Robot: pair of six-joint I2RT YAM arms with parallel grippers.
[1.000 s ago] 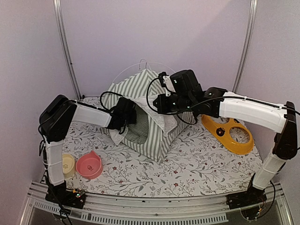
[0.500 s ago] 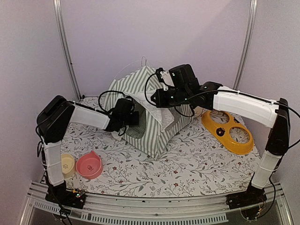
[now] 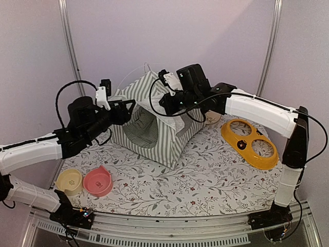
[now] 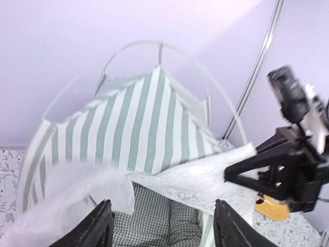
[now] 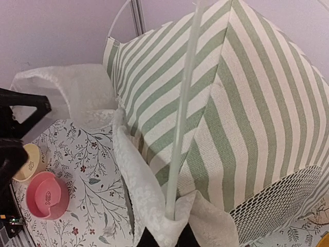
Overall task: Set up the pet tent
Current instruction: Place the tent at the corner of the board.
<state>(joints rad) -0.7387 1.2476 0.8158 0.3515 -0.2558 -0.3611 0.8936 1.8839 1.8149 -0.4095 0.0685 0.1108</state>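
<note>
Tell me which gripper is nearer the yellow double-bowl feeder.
Right. The right gripper is shut on the pet tent at its lace front, left of the yellow feeder. The left gripper hangs open at the tent's left side, farther off.

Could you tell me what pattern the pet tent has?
The pet tent is green-and-white striped; the right wrist view shows it best.

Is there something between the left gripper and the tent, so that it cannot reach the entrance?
Nothing separate stands there. The open left gripper faces the tent entrance with only air between. Only the tent's own lace curtain hangs across that entrance. The right gripper is shut on the tent's front edge, off to one side.
</note>
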